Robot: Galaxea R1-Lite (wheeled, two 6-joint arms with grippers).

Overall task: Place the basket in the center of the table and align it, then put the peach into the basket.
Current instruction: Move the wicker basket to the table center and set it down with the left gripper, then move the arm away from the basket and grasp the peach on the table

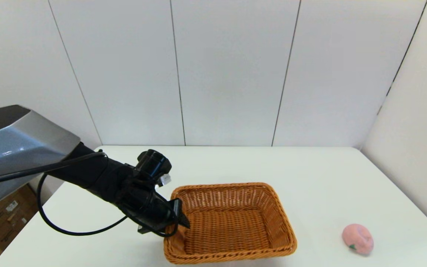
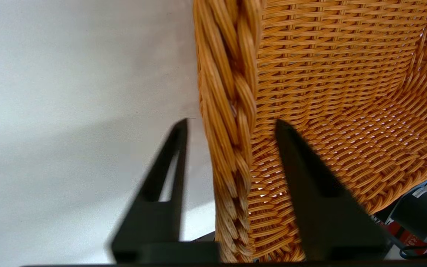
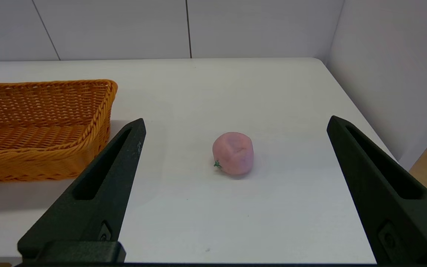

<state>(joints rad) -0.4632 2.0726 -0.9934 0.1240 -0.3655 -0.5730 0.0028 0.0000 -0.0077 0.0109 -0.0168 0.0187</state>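
Now the basket (image 1: 232, 222) sits near the table's (image 1: 321, 178) near edge, slightly left of centre and askew, the peach (image 1: 358, 239) well apart to its right. The left gripper (image 2: 232, 155) straddles its left rim, fingers apart with gaps either side, gripping nothing, arm reaching in low from the left; closing firmly before sliding should prevent slipping. The right gripper (image 3: 235, 155) waits wide open and empty near the peach.

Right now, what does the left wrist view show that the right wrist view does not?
Only the left wrist view shows the left gripper open, one finger inside and one outside the braided rim of the basket. Only the right wrist view shows the peach lying apart from the basket, with the right gripper open, short of it. Both show basket and white table.
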